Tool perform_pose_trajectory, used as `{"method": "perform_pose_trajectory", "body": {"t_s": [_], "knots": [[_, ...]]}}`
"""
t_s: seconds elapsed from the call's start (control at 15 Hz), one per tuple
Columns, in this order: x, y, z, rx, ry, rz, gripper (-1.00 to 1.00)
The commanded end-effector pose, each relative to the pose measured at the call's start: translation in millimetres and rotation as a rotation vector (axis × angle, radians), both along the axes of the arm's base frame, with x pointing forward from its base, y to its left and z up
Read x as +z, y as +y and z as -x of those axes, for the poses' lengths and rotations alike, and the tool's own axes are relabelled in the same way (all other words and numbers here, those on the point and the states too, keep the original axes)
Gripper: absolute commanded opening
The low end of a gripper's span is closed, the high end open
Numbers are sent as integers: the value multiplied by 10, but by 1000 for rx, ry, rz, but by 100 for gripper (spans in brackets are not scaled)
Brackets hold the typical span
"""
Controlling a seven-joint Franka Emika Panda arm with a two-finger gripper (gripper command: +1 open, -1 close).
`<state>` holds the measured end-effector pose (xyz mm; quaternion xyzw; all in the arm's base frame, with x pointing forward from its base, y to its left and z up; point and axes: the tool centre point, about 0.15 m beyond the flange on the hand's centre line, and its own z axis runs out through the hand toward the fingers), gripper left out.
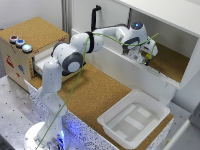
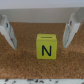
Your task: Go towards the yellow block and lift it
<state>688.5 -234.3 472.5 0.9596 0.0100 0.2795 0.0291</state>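
Yellow block (image 2: 46, 46) sits flat on the cork floor (image 2: 30, 65), a black letter N on the face toward the wrist camera. It lies between the two fingers (image 2: 7, 31), neither touching it; clear gaps on both sides. Fingers released, spread wide. In the exterior view the gripper (image 1: 148, 59) reaches down inside the white open-fronted box (image 1: 192, 60) at the worktop's far edge, the block (image 1: 148, 62) showing only as a small yellow speck at its tips. Arm (image 1: 75, 52) stretches across from its base at the near corner. White tray (image 1: 134, 119) rests on the cork worktop (image 1: 95, 92) near the front edge. Wooden box (image 1: 22, 47) with coloured buttons (image 1: 20, 43) stands at the exterior view's left.
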Motion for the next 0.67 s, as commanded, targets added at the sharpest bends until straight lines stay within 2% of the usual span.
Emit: {"method": "perform_pose_trajectory", "body": {"t_s": [0.0,0.53,0.6], "knots": [[-115,-88,-438,64,50,-49,-100],[-106,-139,-388,54,62,-45,-100],[-96,-129,-358,41,64,-7,-100]]}}
